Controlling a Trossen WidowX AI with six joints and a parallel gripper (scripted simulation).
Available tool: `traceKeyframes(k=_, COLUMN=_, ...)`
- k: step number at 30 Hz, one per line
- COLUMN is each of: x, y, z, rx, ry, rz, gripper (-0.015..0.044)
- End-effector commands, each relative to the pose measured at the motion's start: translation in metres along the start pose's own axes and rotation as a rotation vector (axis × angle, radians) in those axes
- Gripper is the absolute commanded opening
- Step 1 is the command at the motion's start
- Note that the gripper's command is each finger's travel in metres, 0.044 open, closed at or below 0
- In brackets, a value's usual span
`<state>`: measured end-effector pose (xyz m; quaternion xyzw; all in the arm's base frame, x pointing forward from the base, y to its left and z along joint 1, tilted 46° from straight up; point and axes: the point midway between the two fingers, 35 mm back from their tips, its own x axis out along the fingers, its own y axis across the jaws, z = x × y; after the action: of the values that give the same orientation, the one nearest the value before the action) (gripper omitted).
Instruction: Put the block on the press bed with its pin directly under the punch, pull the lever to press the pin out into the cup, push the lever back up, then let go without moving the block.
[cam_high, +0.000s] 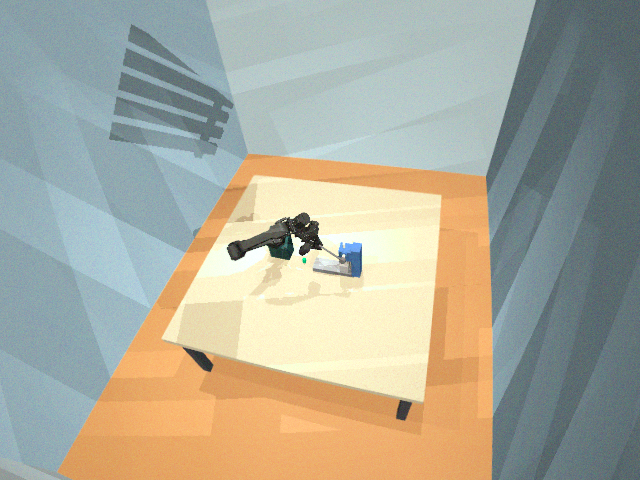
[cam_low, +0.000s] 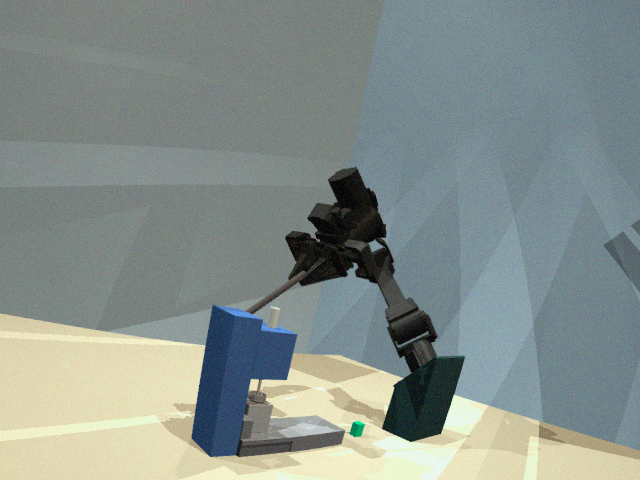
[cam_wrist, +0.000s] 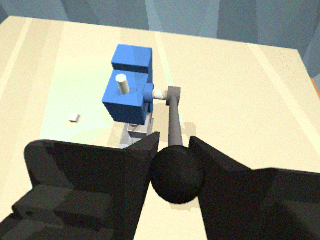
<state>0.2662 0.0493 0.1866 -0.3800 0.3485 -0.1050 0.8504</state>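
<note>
- One lever slants up from the blue press; your gripper is clamped on it near the black knob.
- Your block sits on the table, just off the press bed.

Lever, running outward from the claw: smooth, metal-like rod; knob between the claw's fingers, smooth, matt black. Press body, below the claw: smooth, matt blue, resembling painted metal or plastic. Bed, also below: smooth grey, metal-like, softly glossy. Claw: matt, dark, plastic-like.
</note>
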Motion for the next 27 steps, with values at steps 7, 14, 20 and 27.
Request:
traceKeyframes(k=7, x=0.0, y=-0.001, z=0.019, rx=0.011, ry=-0.006, rz=-0.003, gripper=0.0)
traceKeyframes(k=14, x=0.0, y=-0.001, z=0.03, rx=0.012, ry=-0.006, rz=-0.003, gripper=0.0)
traceKeyframes(k=20, x=0.001, y=-0.001, z=0.039, rx=0.012, ry=-0.006, rz=-0.003, gripper=0.0)
traceKeyframes(k=27, x=0.003, y=-0.001, z=0.049, rx=0.012, ry=-0.006, rz=-0.003, gripper=0.0)
